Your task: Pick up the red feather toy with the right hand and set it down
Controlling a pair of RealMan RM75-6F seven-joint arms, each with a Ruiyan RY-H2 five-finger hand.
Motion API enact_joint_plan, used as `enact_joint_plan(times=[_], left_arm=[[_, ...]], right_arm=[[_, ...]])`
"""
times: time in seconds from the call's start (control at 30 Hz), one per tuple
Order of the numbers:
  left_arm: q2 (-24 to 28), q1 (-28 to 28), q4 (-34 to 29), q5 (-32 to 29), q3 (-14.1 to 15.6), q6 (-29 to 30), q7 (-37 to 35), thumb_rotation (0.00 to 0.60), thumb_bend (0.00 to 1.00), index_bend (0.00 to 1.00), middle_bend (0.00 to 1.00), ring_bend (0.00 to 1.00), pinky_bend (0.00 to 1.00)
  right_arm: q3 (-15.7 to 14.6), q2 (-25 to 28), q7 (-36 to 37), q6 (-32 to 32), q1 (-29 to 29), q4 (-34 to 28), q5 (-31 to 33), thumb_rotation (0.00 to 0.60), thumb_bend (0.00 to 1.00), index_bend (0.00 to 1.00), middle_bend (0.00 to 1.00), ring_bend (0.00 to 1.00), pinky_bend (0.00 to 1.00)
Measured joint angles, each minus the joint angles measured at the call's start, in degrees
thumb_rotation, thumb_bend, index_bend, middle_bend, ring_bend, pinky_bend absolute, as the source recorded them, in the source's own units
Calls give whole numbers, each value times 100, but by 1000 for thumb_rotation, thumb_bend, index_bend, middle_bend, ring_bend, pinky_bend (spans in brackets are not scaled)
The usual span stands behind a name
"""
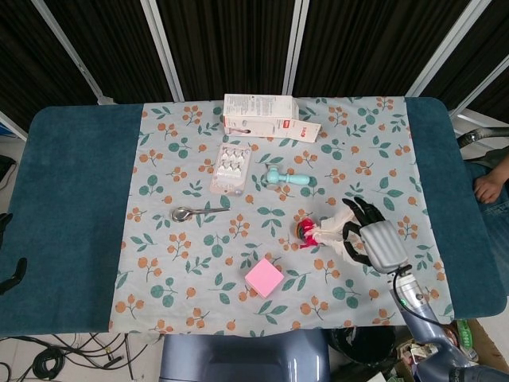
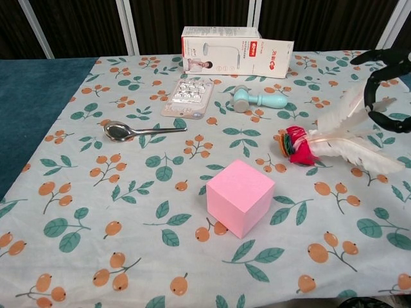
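The red feather toy (image 1: pixel 316 232) lies right of centre on the floral tablecloth (image 1: pixel 183 183), its red tufted head with a striped base pointing left and its white feathers fanning out to the right. In the chest view the toy (image 2: pixel 307 145) looks slightly raised and tilted, though you cannot tell for sure whether the head has left the cloth. Your right hand (image 1: pixel 367 239) is at the feather end, its dark fingers (image 2: pixel 376 86) curled around the white plumes, so it grips the toy by the feathers. Your left hand shows only as a dark shape at the far left edge of the head view (image 1: pixel 9 270), off the table, and you cannot tell how its fingers lie. Just in front of the toy, toward you, sits a pink cube (image 1: pixel 264 278). Behind it lies a teal handled roller (image 1: pixel 285 177). Further left are a clear blister pack (image 1: pixel 231 168) and a metal spoon (image 1: pixel 196 212). At the far edge rests a white box with red markings (image 1: pixel 262 115).
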Motion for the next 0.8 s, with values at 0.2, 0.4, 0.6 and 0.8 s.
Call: enact_joint_plan(times=[0.2, 0.4, 0.6, 0.8], left_arm=[[4, 3, -4, 6, 2, 5, -3, 600, 388, 63, 79, 0, 0], [10, 3, -3, -15, -1, -7, -9, 600, 388, 63, 79, 0, 0], [16, 1, -32, -53, 0, -39, 23, 600, 388, 63, 79, 0, 0], [22, 1, -37, -70, -7, -43, 11, 600, 388, 63, 79, 0, 0]], right_arm=[[193, 154, -532, -316, 299, -447, 75, 600, 410, 628, 75, 55, 137], [382, 189, -1257, -706, 645, -834, 257, 600, 410, 628, 75, 54, 136], [507, 160, -2031, -1097, 961, -1216, 568, 600, 391, 505, 75, 51, 136], [556, 2, -2704, -1353, 1253, -1493, 830, 600, 355, 67, 51, 39, 136]])
